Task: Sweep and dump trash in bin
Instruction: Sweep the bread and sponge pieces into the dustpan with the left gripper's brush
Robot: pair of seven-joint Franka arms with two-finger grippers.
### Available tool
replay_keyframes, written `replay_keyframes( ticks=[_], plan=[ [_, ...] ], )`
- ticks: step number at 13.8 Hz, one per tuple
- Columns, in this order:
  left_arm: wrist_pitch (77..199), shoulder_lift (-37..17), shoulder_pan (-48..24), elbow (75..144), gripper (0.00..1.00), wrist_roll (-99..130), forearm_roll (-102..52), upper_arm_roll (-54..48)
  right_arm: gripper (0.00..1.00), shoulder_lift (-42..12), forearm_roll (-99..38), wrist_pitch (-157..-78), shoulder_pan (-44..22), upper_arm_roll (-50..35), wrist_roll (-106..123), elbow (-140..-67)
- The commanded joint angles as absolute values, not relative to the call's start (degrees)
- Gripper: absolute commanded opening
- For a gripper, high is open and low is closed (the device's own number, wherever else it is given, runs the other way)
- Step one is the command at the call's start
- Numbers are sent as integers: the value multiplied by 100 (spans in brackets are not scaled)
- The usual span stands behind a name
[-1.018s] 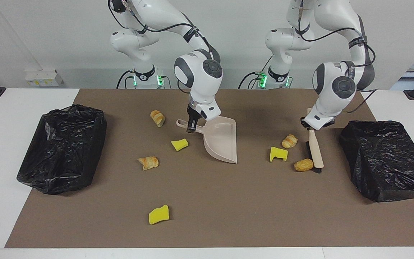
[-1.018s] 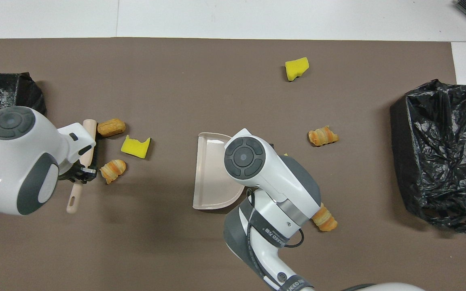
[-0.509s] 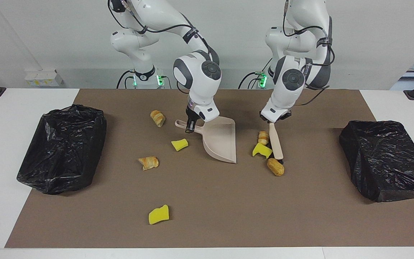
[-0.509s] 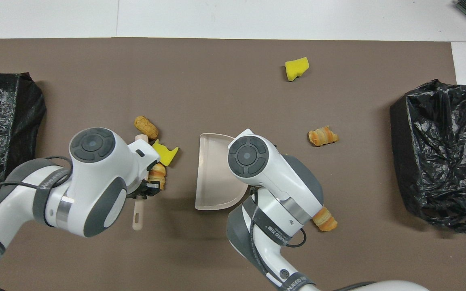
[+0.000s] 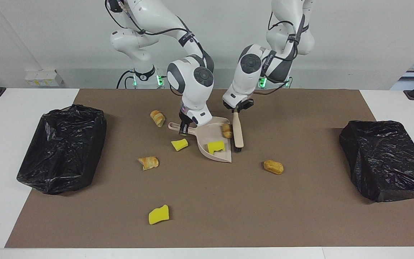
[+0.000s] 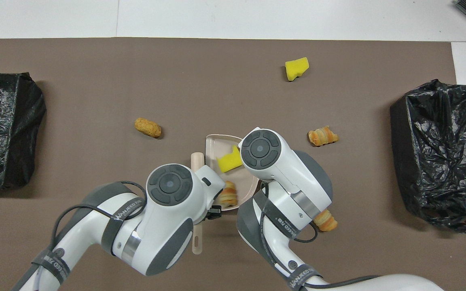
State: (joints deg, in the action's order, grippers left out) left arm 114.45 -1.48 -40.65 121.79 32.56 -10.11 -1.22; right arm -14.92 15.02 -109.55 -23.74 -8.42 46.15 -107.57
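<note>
A beige dustpan (image 5: 225, 155) (image 6: 213, 144) lies mid-mat, and my right gripper (image 5: 183, 128) is shut on its handle. A yellow sponge chunk (image 5: 216, 146) (image 6: 229, 160) and a croissant piece (image 5: 227, 130) (image 6: 228, 194) lie in the pan. My left gripper (image 5: 236, 109) is shut on the beige brush (image 5: 238, 133) (image 6: 197, 159), whose bristles stand at the pan's mouth. Loose trash on the mat: a bread piece (image 5: 273, 167) (image 6: 147, 127), two croissant pieces (image 5: 157, 118) (image 5: 148, 162), and two yellow sponge chunks (image 5: 179, 144) (image 5: 159, 214). A black-bagged bin (image 5: 61, 147) (image 6: 443, 153) stands at the right arm's end.
A second black-bagged bin (image 5: 386, 158) (image 6: 2, 129) stands at the left arm's end of the table. Brown mat (image 5: 300, 216) covers the middle of the white table. Both arms crowd together over the dustpan.
My left arm swept the brush across the mat to the dustpan, pushing a yellow sponge chunk and a croissant piece into it. The bread piece stayed behind. The dustpan barely moved.
</note>
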Motion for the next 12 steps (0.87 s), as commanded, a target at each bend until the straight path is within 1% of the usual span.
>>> replay_keyframes(
  ticks=[1, 4, 5, 8, 11, 12],
  plan=[
    [11285, -89, -4377, 11848, 0, 3524, -1116, -26, 0, -1362, 1564, -11065, -2312, -879, 4755, -10942],
    [10804, 105, -4246, 11532, 0, 3524, -1081, 61, 0, -1362, 1564, -11065, -2312, -879, 4755, -10934],
    [10706, 140, -4045, 11514, 0, 3507, -1046, 62, 0, -1362, 1564, -11065, -2303, -879, 4764, -10934],
    [10740, 88, -3255, 11488, 0, 3218, -495, 53, 0, -1371, 1564, -11057, -2303, -879, 4755, -10934],
    [10897, -17, -2411, 11487, 0, 1798, -273, 62, 0, -1362, 1556, -11065, -2303, -879, 4755, -10934],
    [11012, -131, -2130, 11487, 0, 1227, -168, 62, 0, -1371, 1556, -11065, -2303, -879, 4755, -10934]
  ],
)
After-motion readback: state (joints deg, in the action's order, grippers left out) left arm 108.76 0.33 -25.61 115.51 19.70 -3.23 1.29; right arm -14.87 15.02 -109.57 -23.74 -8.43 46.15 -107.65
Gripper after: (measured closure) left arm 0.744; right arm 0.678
